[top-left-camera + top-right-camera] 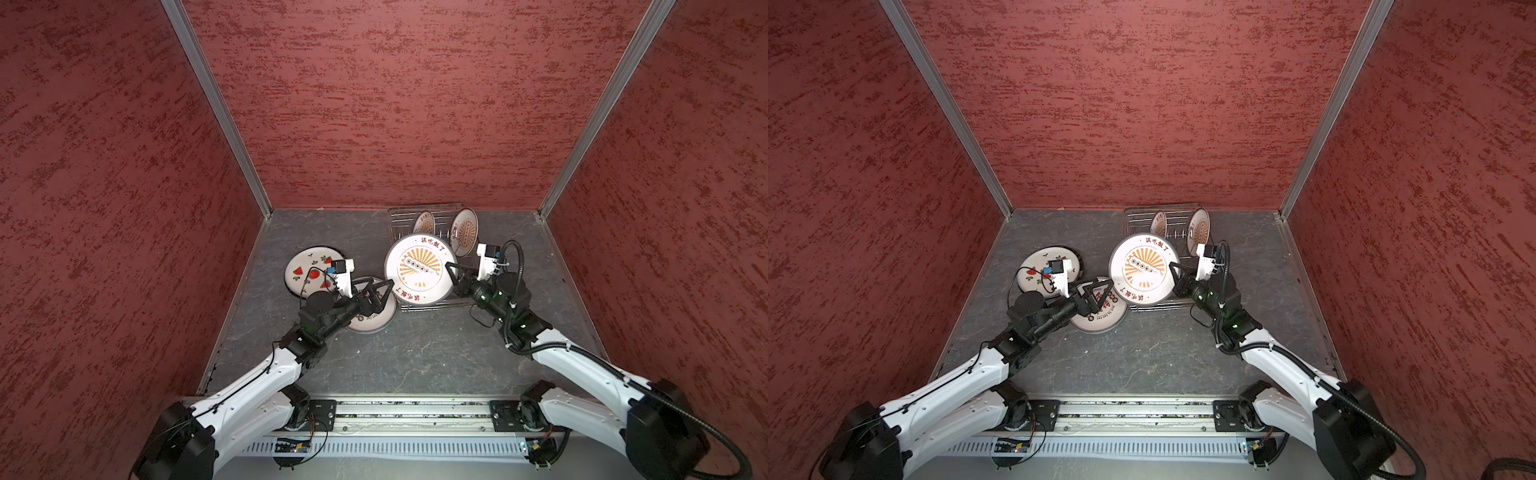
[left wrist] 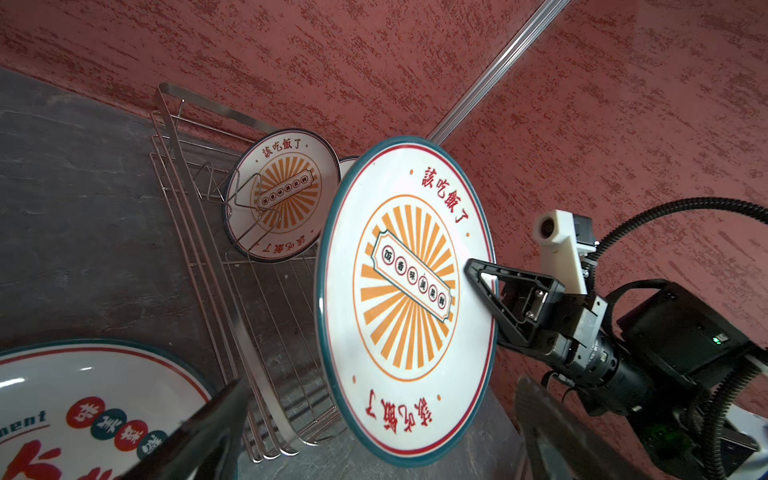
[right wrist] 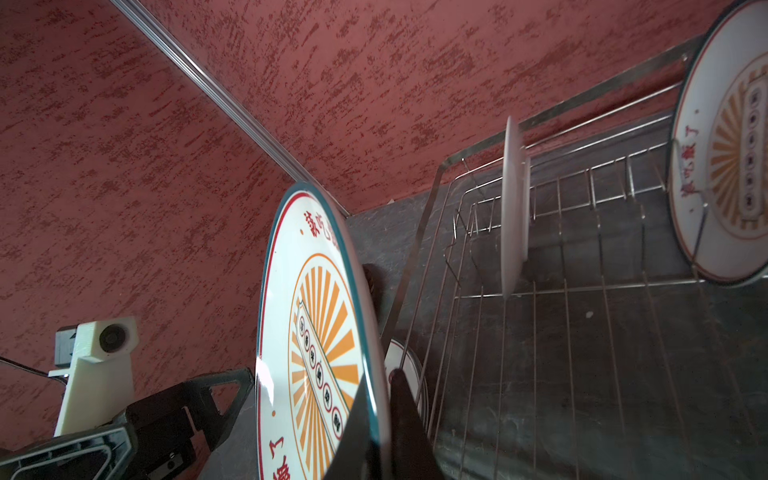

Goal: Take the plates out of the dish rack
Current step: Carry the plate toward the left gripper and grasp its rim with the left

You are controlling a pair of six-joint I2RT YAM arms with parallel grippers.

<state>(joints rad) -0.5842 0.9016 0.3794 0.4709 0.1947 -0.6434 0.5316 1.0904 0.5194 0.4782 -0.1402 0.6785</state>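
My right gripper (image 1: 451, 270) (image 3: 382, 390) is shut on the rim of a white sunburst plate (image 1: 419, 270) (image 1: 1142, 270) (image 2: 407, 299) (image 3: 316, 332), held on edge and lifted over the dish rack's (image 1: 399, 220) (image 2: 199, 232) near end. My left gripper (image 1: 384, 291) (image 2: 380, 399) is open beside that plate's lower left rim, holding nothing; I cannot tell whether it touches. Two more sunburst plates (image 1: 424, 222) (image 1: 464, 230) stand in the rack. A watermelon plate (image 1: 307, 270) and a red-character plate (image 1: 374, 322) (image 2: 62, 395) lie flat on the table at the left.
Red textured walls close in the grey table (image 1: 415, 357) on three sides. The rack stands against the back wall, right of centre. The two flat plates lie under and beside my left arm. An aluminium rail (image 1: 407, 411) runs along the front edge.
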